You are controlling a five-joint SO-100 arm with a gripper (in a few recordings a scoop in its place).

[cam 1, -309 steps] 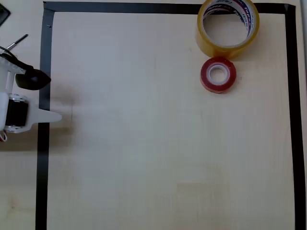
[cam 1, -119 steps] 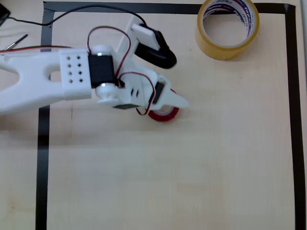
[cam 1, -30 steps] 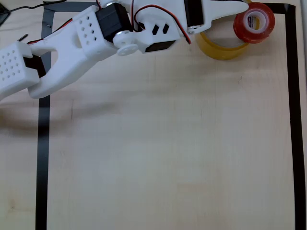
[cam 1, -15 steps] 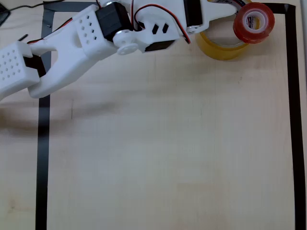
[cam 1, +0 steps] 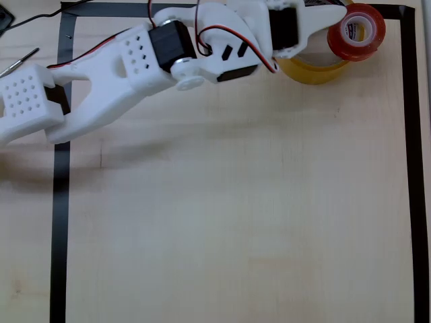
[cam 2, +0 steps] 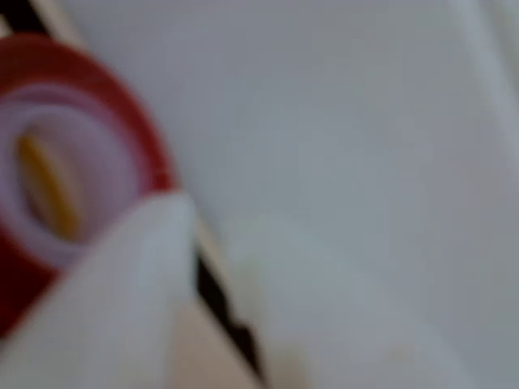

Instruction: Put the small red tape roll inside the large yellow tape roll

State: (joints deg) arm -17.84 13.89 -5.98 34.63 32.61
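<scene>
Red tape roll (cam 1: 356, 31) above yellow tape roll (cam 1: 316, 67); core lettering unreadable.

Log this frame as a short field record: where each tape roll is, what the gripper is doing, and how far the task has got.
red roll: small red tape roll at the right rim of the yellow roll, near the top right corner in the overhead view; blurred and close in the wrist view
yellow roll: large yellow tape roll flat on the table, mostly hidden under the arm
gripper: gripper shut on nothing
table: light wood table with a black tape border
task state: red roll not yet inside the yellow roll
</scene>
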